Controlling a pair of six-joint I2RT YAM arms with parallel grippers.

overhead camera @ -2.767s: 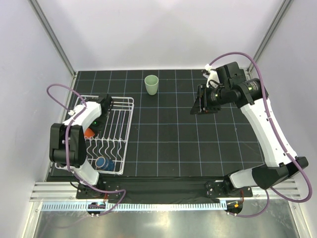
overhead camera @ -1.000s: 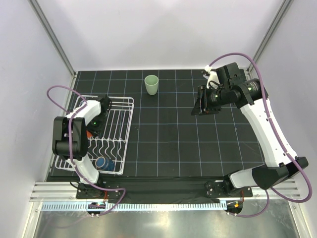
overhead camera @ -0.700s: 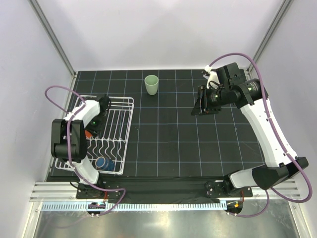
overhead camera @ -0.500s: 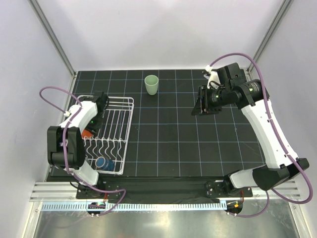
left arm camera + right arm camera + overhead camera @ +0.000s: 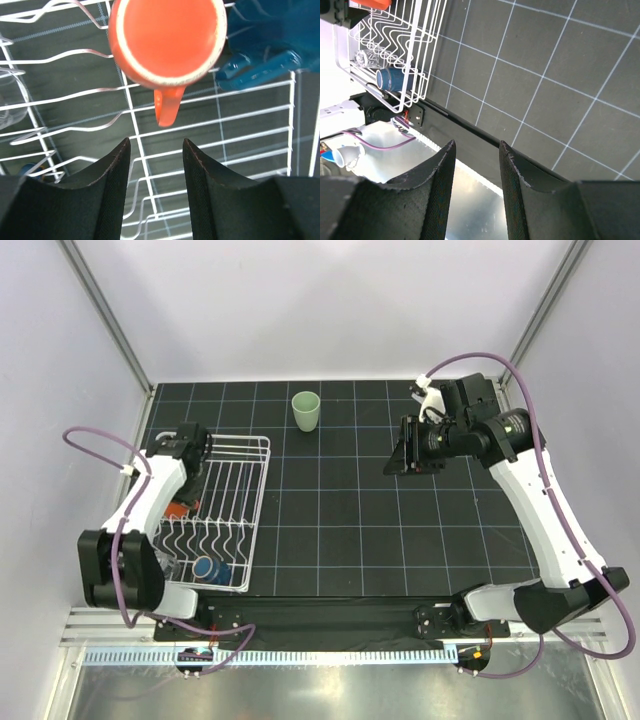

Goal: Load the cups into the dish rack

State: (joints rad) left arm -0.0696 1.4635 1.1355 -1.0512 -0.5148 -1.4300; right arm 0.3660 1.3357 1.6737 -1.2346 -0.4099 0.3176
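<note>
The orange mug [image 5: 167, 42] sits in the dish rack [image 5: 228, 502], its base facing the left wrist camera. Its handle points at the gap of the left pincer [image 5: 155, 150], which stands spread and empty just short of it. A blue mug [image 5: 260, 45] lies just beside the orange one. A smaller blue mug [image 5: 392, 79] and a clear glass [image 5: 362, 57] rest at the rack's near end. The green tumbler [image 5: 306, 410] stands on the desk [image 5: 400, 540] beyond the rack. The right pincer [image 5: 474, 150], apart and empty, hangs over the desk, well away from every cup.

Left gripper [image 5: 156, 145] withdrawn from orange mug [image 5: 167, 37] upward; elbow swung outward.
</note>
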